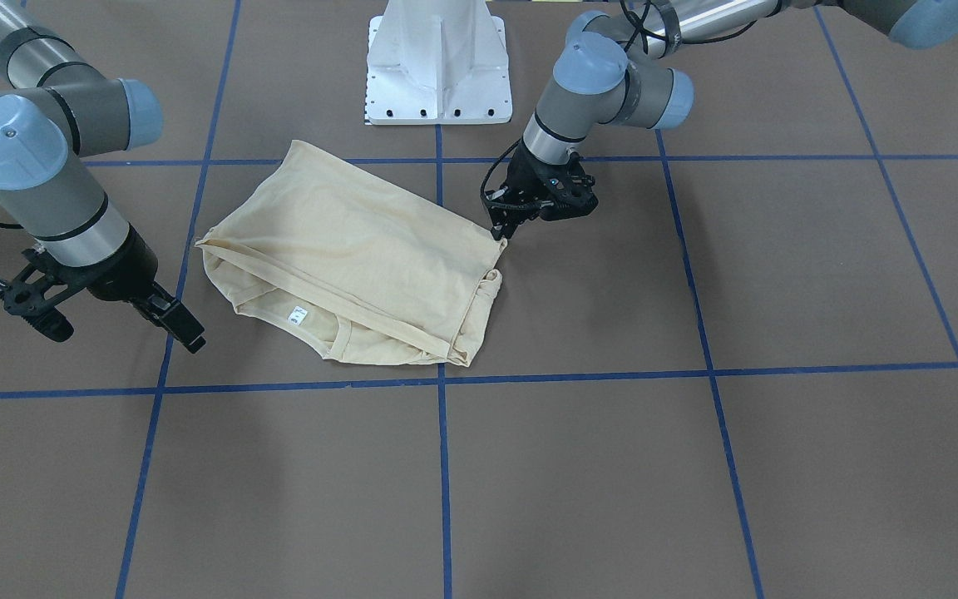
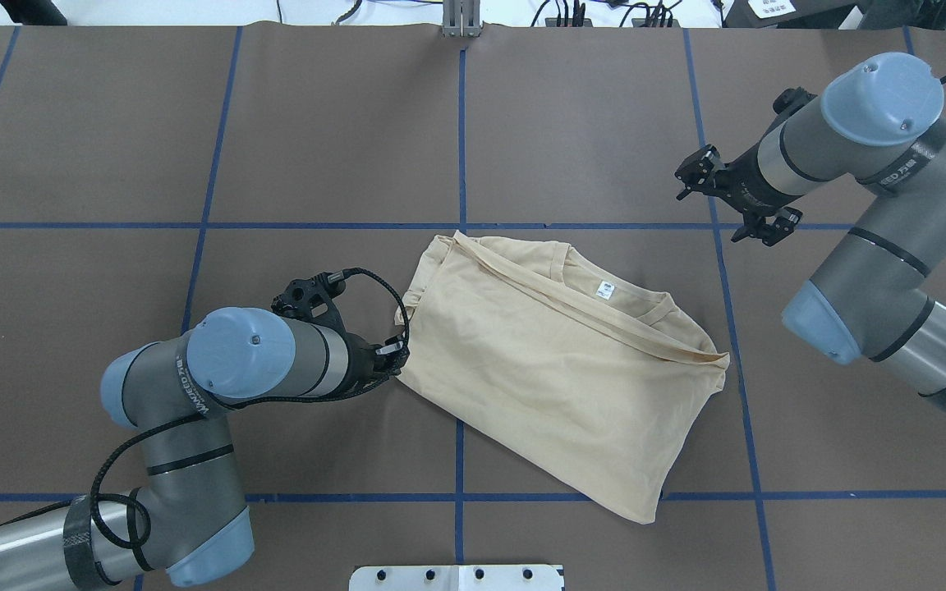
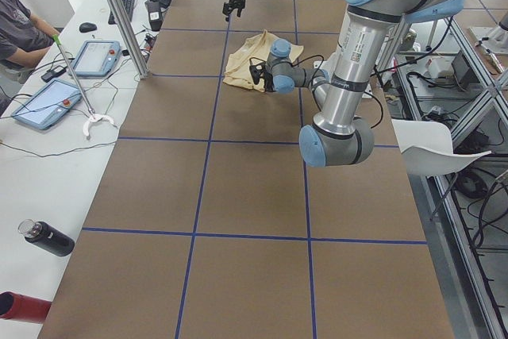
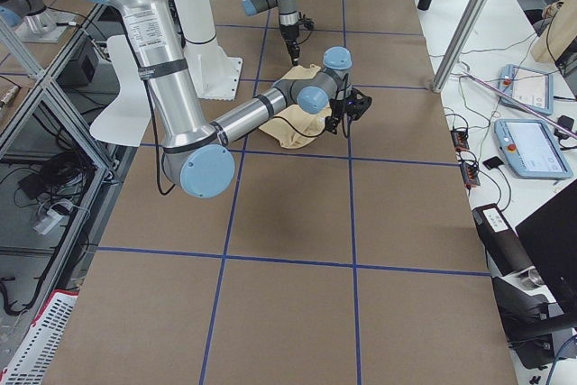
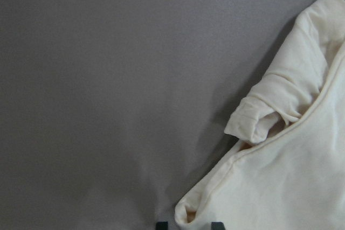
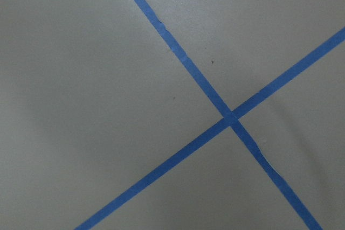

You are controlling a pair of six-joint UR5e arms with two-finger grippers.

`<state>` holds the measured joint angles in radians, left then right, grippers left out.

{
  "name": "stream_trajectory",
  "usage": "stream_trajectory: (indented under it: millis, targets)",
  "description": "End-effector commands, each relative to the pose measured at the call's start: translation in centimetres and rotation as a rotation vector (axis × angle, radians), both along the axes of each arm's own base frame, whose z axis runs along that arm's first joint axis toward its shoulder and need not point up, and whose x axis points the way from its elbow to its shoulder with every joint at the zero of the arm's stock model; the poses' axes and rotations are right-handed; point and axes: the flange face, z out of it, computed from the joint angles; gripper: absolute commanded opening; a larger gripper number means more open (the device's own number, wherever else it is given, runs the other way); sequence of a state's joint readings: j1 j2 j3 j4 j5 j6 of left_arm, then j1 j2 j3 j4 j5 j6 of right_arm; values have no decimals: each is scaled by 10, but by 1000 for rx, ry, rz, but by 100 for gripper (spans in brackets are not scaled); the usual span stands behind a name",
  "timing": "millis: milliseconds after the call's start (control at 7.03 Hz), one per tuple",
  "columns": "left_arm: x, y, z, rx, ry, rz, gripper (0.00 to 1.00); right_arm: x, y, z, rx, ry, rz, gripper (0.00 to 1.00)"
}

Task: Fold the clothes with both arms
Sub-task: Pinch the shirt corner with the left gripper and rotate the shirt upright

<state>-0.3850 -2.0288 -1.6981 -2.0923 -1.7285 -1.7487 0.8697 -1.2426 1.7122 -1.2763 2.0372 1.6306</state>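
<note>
The folded shirt (image 2: 559, 361) lies mid-table, its small white neck label (image 2: 605, 287) facing up, print too small to read. The left gripper (image 1: 502, 231) pinches the shirt's corner. The right gripper (image 1: 184, 329), well apart, hangs wide open above blue tape (image 6: 215, 100).

Four fixed views, two wrist close-ups

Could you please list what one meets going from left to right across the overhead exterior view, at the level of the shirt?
Left arm → left end effector, at the shirt's edge → cream T-shirt → right end effector, clear of the shirt → right arm.
</note>
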Motion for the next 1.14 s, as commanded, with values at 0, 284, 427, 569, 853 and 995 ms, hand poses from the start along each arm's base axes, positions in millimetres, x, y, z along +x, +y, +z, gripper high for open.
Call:
stream_trajectory:
  millis: [0, 284, 427, 569, 853, 995]
  targets:
    - [0, 0, 0, 1, 0, -1, 0, 0, 0, 2, -4, 3, 0, 100]
    - [-7, -4, -2, 15, 3, -8, 0, 0, 0, 2, -3, 2, 0, 100]
    - [-23, -26, 1, 52, -9, -28, 0, -1, -1, 2, -3, 3, -1, 100]
    - [-39, -52, 7, 130, -45, -31, 0, -1, -1, 3, -4, 5, 1, 100]
    - [-80, -129, 33, 246, -143, -74, 0, -1, -2, 2, -4, 3, 0, 100]
    - [-91, -175, 24, 281, -174, -107, 0, -2, -2, 1, -1, 2, -1, 100]
